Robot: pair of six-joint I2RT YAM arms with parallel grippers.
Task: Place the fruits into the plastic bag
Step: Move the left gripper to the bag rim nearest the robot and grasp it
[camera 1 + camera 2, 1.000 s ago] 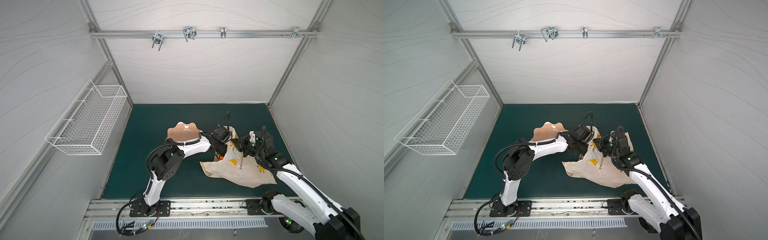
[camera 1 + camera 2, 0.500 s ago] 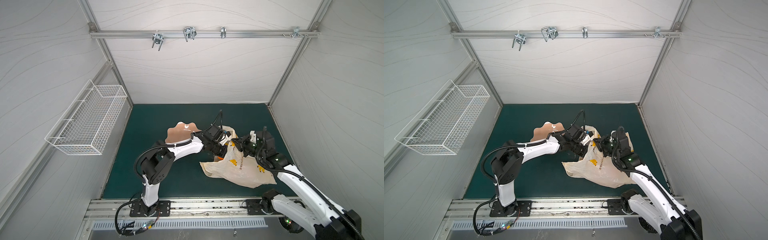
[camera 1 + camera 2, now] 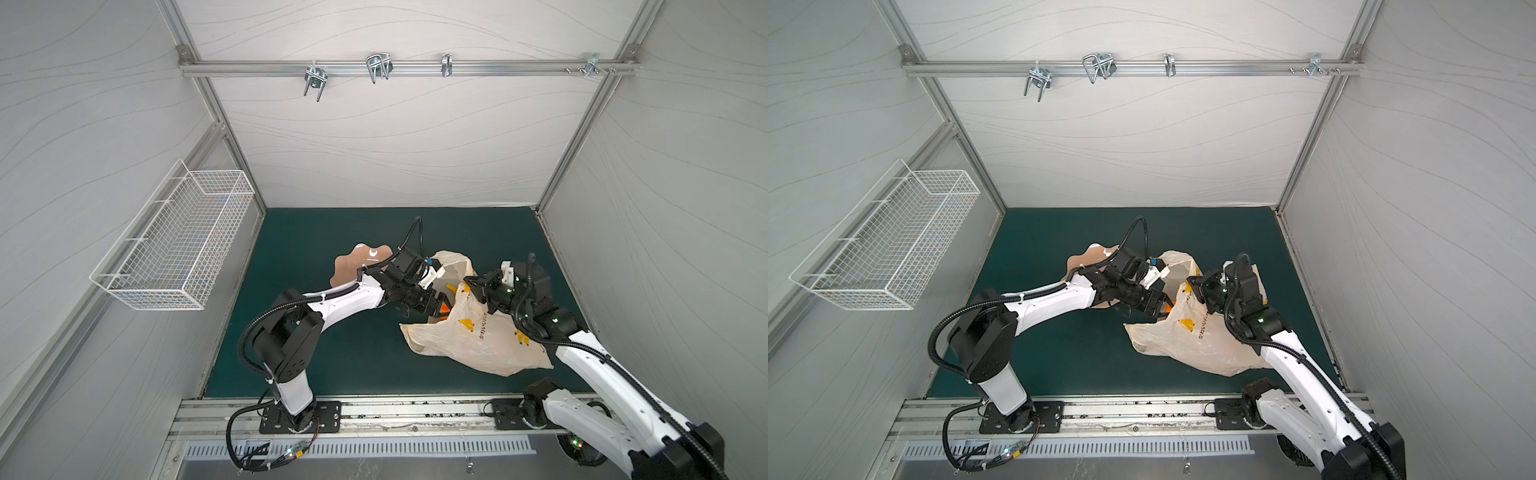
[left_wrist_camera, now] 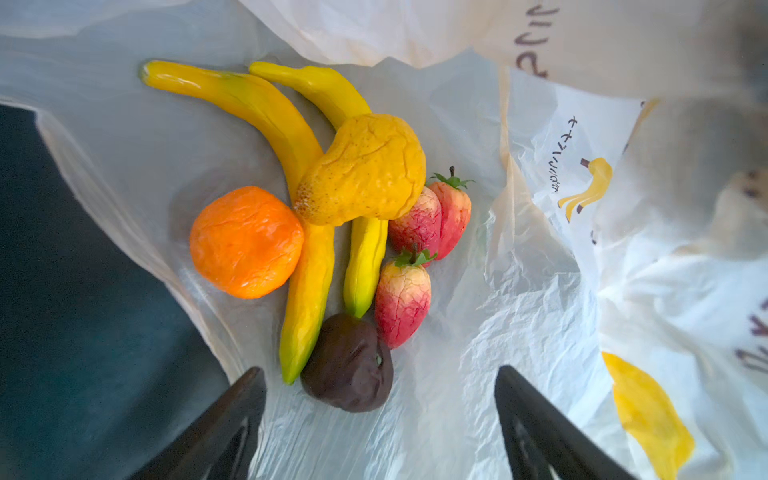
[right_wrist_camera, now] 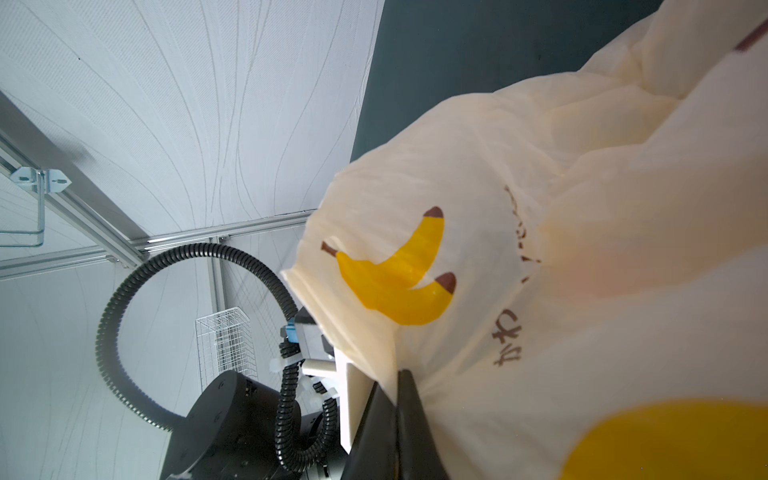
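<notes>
Left claw drawing back at plastic bag's mouth; fruits mostly obscured from above.

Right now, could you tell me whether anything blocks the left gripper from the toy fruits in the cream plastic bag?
Nothing visible does: the open left gripper faces the dark brown-purple toy fruit directly.

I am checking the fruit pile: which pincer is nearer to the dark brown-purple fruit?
Left. The left pincer hangs open just over the dark brown-purple fruit in the plastic bag. The right pincer is shut on the bag's raised edge, farther off.
</notes>
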